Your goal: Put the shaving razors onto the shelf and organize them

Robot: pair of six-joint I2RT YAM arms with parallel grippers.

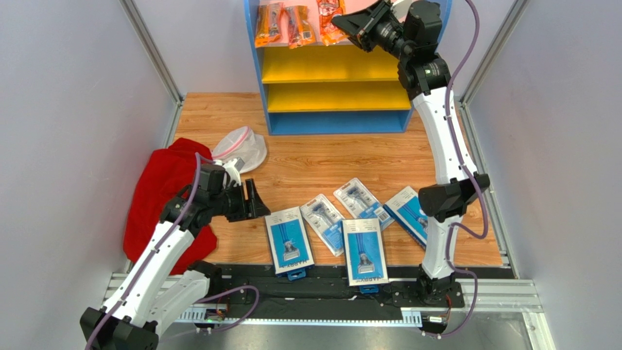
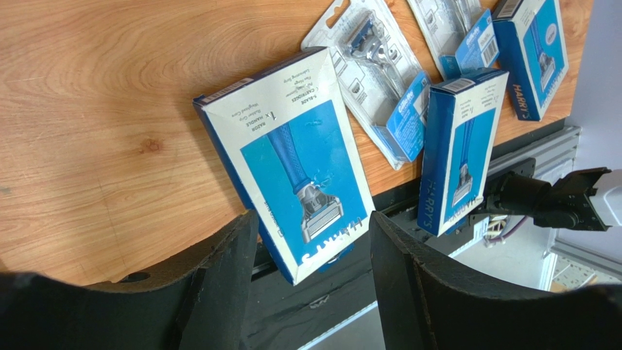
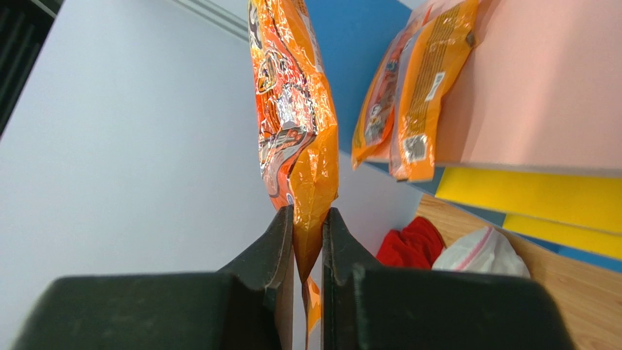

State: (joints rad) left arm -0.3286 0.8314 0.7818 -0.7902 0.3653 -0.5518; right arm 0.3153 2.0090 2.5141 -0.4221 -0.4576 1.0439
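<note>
Five razor packs lie on the wooden table in front of the shelf: three large blue ones and two paler ones. My left gripper is open and empty, just left of the nearest large pack, whose near corner shows between the jaws. My right gripper is up at the shelf's pink top board, shut on an orange snack packet.
Two more orange packets lie on the pink top. A red cloth and a white zip bag sit at the left of the table. Two large packs overhang the table's near edge by the black rail.
</note>
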